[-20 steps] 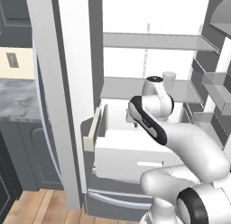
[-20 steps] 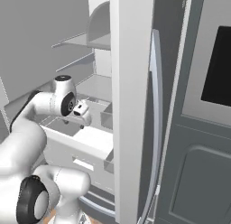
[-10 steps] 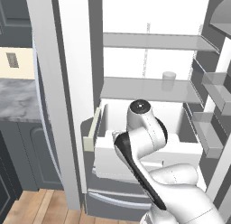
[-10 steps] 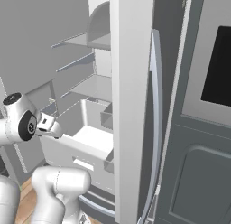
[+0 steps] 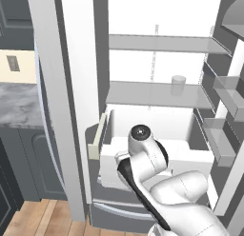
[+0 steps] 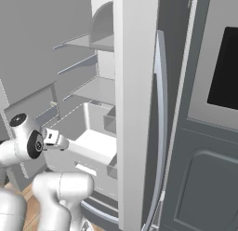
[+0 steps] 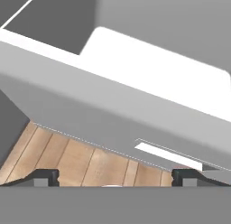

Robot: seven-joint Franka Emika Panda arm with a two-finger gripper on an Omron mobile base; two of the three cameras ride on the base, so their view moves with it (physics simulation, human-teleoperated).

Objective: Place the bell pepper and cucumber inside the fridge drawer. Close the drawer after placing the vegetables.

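We are looking at the wide, shallow white fridge drawer (image 5: pixel 157 156) standing pulled out in the lower middle of the left base frame, with a separate cream piece toward the left. Its floor, seen across the upper half of the hand frame, is showing bare white; we are not spotting the bell pepper or the cucumber anywhere. The pincer (image 7: pixel 115 175) is hanging just in front of the drawer's flat white front, with its two small dark fingertips (image 7: pixel 45 177) set wide apart at the bottom corners of the hand frame and nothing between them. The small slot handle (image 7: pixel 168 156) is sitting at the lower right of that frame, just above the right tip. We are judging that the step in hand is closing the drawer, and the next move is calling for a square push on the front. Open room is lying over the wooden floor (image 7: pixel 85 162) below; the grey door edge (image 6: pixel 135 109) is crowding the right base frame's middle.
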